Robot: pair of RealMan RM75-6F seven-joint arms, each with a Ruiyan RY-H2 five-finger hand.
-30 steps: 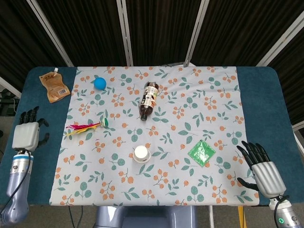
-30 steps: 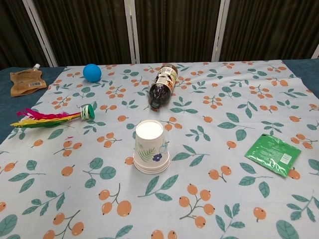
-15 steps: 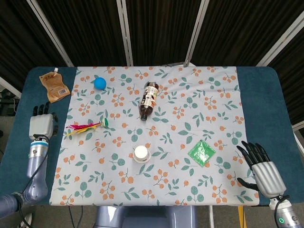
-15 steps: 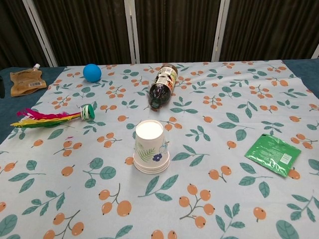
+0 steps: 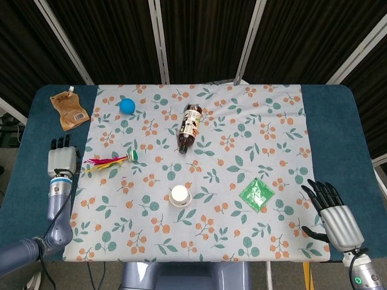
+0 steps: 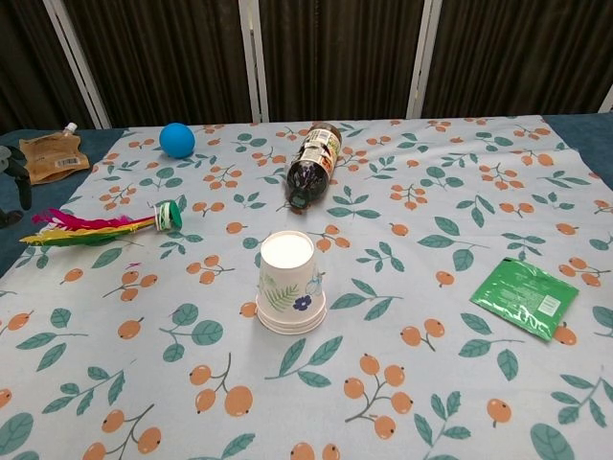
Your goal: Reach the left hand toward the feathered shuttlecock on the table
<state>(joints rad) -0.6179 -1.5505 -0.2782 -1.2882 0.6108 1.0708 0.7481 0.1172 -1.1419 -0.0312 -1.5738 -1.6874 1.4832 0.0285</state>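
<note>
The left hand [image 5: 62,161], empty with fingers apart, has been brought in from the frame's left edge to just beside the shuttlecock [image 5: 110,162], lying left of centre on the tabletop [image 5: 338,121], so the reach is judged nearly complete.

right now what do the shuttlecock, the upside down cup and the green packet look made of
Shuttlecock: dyed feathers, matte and wispy, on a green-and-white base, probably plastic.
Cup: paper, by its matte white wall with printed leaves.
Green packet: likely plastic film or foil, judging by its faint sheen and flat sealed edges.
</note>
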